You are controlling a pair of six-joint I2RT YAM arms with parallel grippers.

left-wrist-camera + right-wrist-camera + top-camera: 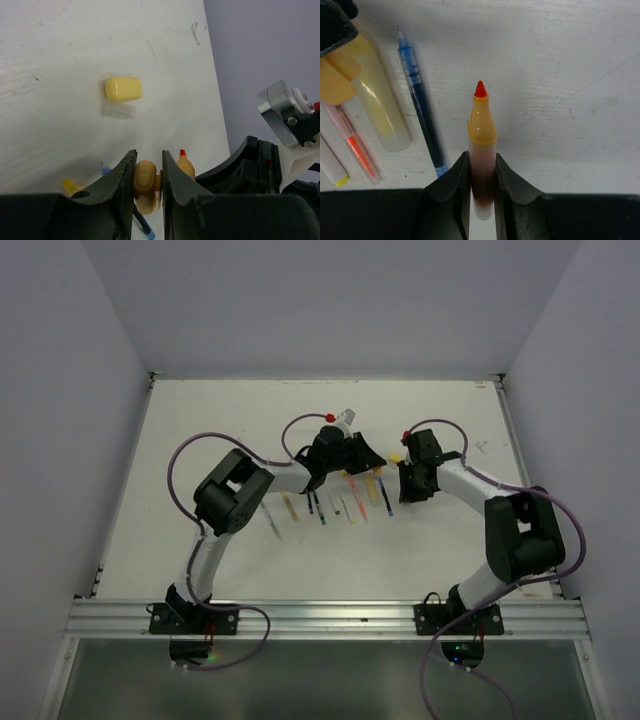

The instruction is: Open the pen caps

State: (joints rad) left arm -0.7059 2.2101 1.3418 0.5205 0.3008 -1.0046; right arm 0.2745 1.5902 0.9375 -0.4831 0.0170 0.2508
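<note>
On the white surface (200,440), a row of pens (330,508) lies side by side near the middle, the leftmost ones out in the open and the rest partly under the two arms.

The left end effector (148,159) hangs over the far end of that row. It is clenched on an orange cap (145,187), pinched between both fingers and lifted off the surface. Beyond it, in the left wrist view, a yellow cap (122,88) lies loose on its side, with a clear cap (118,111) just beside it on the near side.

Just right of the row, the right end effector (482,157) is clamped around the barrel of an orange marker (481,125). The marker's red tip is bare and points away from the fingers, a little apart from the orange cap. In the right wrist view, a blue pen (420,100), a yellow highlighter (380,120) and a pink pen (352,142) lie on the surface to the left of the held marker.
</note>
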